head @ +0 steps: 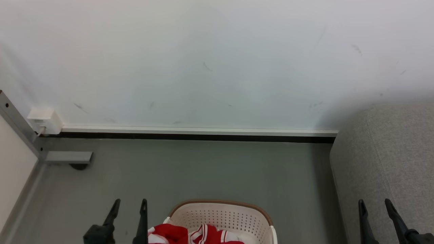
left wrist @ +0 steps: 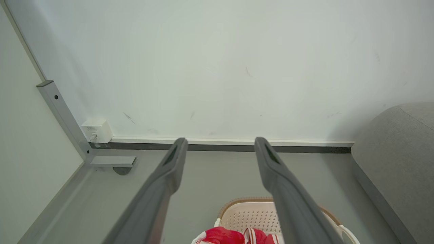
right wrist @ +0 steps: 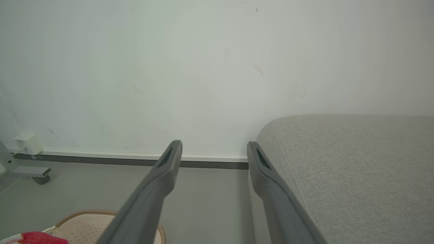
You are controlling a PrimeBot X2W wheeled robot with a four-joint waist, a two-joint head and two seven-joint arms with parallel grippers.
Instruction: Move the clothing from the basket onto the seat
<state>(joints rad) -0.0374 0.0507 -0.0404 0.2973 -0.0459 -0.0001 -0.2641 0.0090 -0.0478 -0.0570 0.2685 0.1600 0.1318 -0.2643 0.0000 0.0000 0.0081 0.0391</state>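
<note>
Open floor ahead of me
It runs to the wall; the seat blocks my right, a metal frame my left.

The left tool rises from the lower left of the head view, its two long dark fingers pointing up the picture and held well apart, the outer one leaning a little to the right and the inner one near upright. The right tool rises at the lower right, both fingers tilted slightly to the left and likewise spread wide. In each wrist view that tool's own grey fingers run up from the bottom edge, tips level and clearly apart.
</note>
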